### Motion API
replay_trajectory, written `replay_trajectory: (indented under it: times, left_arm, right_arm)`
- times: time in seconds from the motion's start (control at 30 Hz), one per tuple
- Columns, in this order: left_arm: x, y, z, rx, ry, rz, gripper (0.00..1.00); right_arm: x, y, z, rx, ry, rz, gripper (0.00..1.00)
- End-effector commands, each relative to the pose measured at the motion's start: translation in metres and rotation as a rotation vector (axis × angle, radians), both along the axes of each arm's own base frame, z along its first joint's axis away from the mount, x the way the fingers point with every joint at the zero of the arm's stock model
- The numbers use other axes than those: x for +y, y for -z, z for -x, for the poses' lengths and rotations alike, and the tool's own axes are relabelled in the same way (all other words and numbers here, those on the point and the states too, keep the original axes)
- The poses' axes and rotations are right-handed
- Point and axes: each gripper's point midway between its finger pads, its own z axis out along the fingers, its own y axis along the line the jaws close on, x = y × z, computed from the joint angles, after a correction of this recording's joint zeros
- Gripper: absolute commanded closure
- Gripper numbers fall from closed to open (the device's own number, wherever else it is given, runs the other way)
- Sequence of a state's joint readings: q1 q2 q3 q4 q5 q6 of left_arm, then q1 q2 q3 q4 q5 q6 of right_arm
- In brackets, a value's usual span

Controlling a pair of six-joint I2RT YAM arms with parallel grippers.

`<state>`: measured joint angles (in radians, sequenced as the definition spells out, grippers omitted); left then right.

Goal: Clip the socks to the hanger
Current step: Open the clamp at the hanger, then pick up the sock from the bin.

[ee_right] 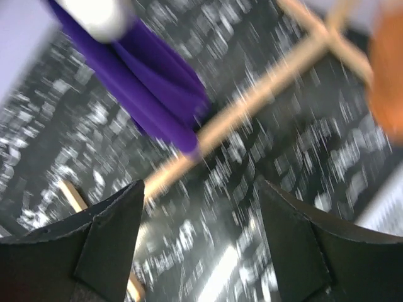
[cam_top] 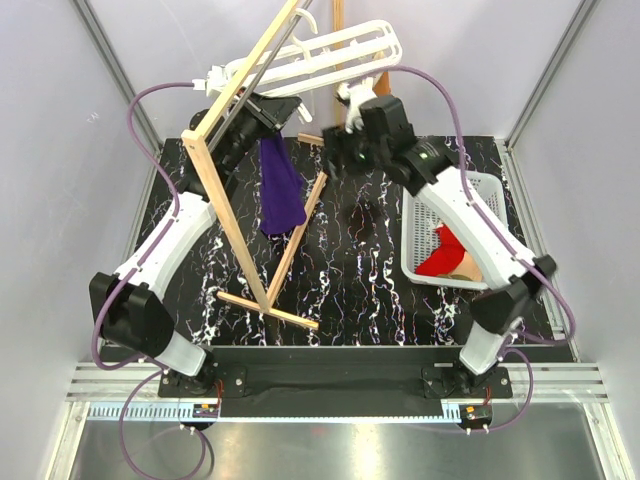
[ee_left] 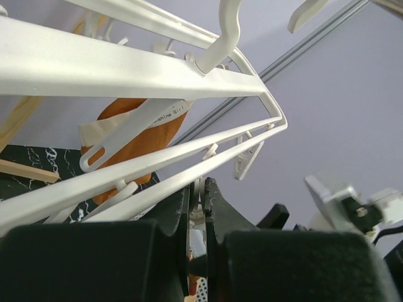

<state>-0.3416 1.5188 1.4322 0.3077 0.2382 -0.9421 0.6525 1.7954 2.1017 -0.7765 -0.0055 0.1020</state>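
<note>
Pinching a white peg (ee_left: 196, 219) on the hanger (cam_top: 330, 50), the left gripper (ee_left: 203, 186) is closed, probably opening it. Purple sock (cam_top: 280, 190) hangs near the table's far edge. Right gripper (ee_right: 200, 189) spread, empty.

Pale lilac walls (cam_top: 60, 200) enclose a black marbled tabletop (cam_top: 360, 290), apparently evenly lit.

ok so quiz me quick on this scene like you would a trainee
1. True or false: the right claw is open.
2. Which colour shows inside the basket: A purple, B red, C green?
3. What colour is the sock hanging beside the wooden stand?
Key: 1 true; 2 B, the red sock; 3 purple.
</note>
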Motion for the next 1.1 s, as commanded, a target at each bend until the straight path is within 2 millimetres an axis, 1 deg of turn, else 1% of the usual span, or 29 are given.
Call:
replay_trajectory:
  times: [0.0,0.03,0.07,0.1,0.13,0.17,0.2,0.23,0.27,0.3,0.33,0.37,0.4,0.47,0.5,0.53,0.57,0.6,0.63,0.67,0.7,0.77,0.8,0.83,0.87,0.93,0.97,1.03,1.07]
  left_arm:
    - [0.005,-0.020,0.007,-0.046,-0.022,-0.017,1.00]
    - [0.005,-0.018,0.006,-0.036,-0.023,-0.022,1.00]
    - [0.005,-0.019,0.007,-0.036,-0.021,-0.024,1.00]
    - [0.005,-0.017,0.007,-0.032,-0.021,-0.028,1.00]
    - [0.005,-0.015,0.006,-0.025,-0.024,-0.032,1.00]
    - [0.005,-0.015,0.007,-0.025,-0.024,-0.029,1.00]
    - [0.005,-0.012,0.006,-0.018,-0.023,-0.029,1.00]
    - [0.004,-0.011,0.007,-0.019,-0.017,-0.028,1.00]
    - [0.004,-0.012,0.007,-0.017,-0.014,-0.023,1.00]
    - [0.003,-0.010,0.007,-0.014,-0.011,-0.023,1.00]
    - [0.001,-0.009,0.007,-0.009,-0.007,-0.021,1.00]
    - [0.001,-0.010,0.008,-0.011,-0.004,-0.020,1.00]
    - [0.000,-0.009,0.009,-0.010,0.001,-0.018,1.00]
    - [-0.002,-0.009,0.010,-0.008,0.012,-0.015,1.00]
    - [-0.003,-0.009,0.011,-0.007,0.016,-0.017,1.00]
    - [-0.004,-0.008,0.011,-0.006,0.018,-0.017,1.00]
    - [-0.003,-0.008,0.012,-0.006,0.017,-0.018,1.00]
    - [-0.003,-0.008,0.013,-0.005,0.017,-0.019,1.00]
    - [-0.002,-0.007,0.012,-0.004,0.016,-0.021,1.00]
    - [-0.003,-0.006,0.013,-0.003,0.017,-0.021,1.00]
    - [-0.003,-0.005,0.013,0.000,0.019,-0.023,1.00]
    - [-0.004,-0.006,0.014,-0.003,0.023,-0.022,1.00]
    - [-0.004,-0.005,0.014,-0.001,0.026,-0.023,1.00]
    - [-0.004,-0.004,0.014,0.001,0.027,-0.022,1.00]
    - [-0.004,-0.004,0.015,-0.001,0.028,-0.021,1.00]
    - [-0.004,-0.004,0.016,0.001,0.031,-0.016,1.00]
    - [-0.004,-0.002,0.015,0.004,0.031,-0.018,1.00]
    - [-0.005,-0.003,0.016,0.003,0.036,-0.016,1.00]
    - [-0.005,-0.002,0.015,0.007,0.035,-0.016,1.00]
  right_arm:
    - [-0.079,-0.003,0.026,0.059,0.231,0.037,0.20]
    - [-0.093,0.020,0.031,0.121,0.283,0.050,0.20]
    - [-0.111,0.028,0.035,0.149,0.336,0.058,0.20]
    - [-0.131,0.024,0.042,0.153,0.390,0.033,0.21]
    - [-0.160,0.049,0.041,0.224,0.490,0.030,0.21]
    - [-0.179,0.057,0.043,0.251,0.547,0.018,0.21]
    - [-0.196,0.058,0.049,0.259,0.596,-0.003,0.22]
    - [-0.229,0.079,0.050,0.315,0.716,-0.010,0.22]
    - [-0.246,0.083,0.054,0.325,0.780,-0.024,0.23]
    - [-0.256,0.090,0.055,0.344,0.818,-0.045,0.24]
    - [-0.274,0.109,0.058,0.392,0.893,-0.063,0.24]
    - [-0.280,0.114,0.056,0.393,0.927,-0.077,0.24]
    - [-0.288,0.129,0.058,0.424,0.975,-0.075,0.25]
    - [-0.313,0.141,0.058,0.425,1.086,-0.031,0.27]
    - [-0.322,0.153,0.059,0.443,1.127,-0.003,0.29]
    - [-0.335,0.157,0.060,0.432,1.178,0.027,0.33]
    - [-0.347,0.161,0.056,0.422,1.220,0.025,0.35]
    - [-0.349,0.166,0.054,0.418,1.227,0.030,0.37]
    - [-0.363,0.176,0.057,0.432,1.270,0.030,0.42]
    - [-0.367,0.180,0.051,0.417,1.282,0.016,0.43]
    - [-0.373,0.190,0.052,0.430,1.303,0.013,0.44]
    - [-0.377,0.203,0.046,0.448,1.315,0.014,0.48]
    - [-0.381,0.208,0.045,0.455,1.331,0.013,0.48]
    - [-0.382,0.211,0.041,0.449,1.334,0.003,0.48]
    - [-0.383,0.218,0.038,0.467,1.334,0.002,0.49]
    - [-0.385,0.225,0.031,0.469,1.342,-0.019,0.49]
    - [-0.386,0.233,0.029,0.486,1.345,-0.013,0.50]
    - [-0.388,0.236,0.020,0.476,1.341,-0.018,0.51]
    - [-0.388,0.244,0.019,0.492,1.344,-0.008,0.51]
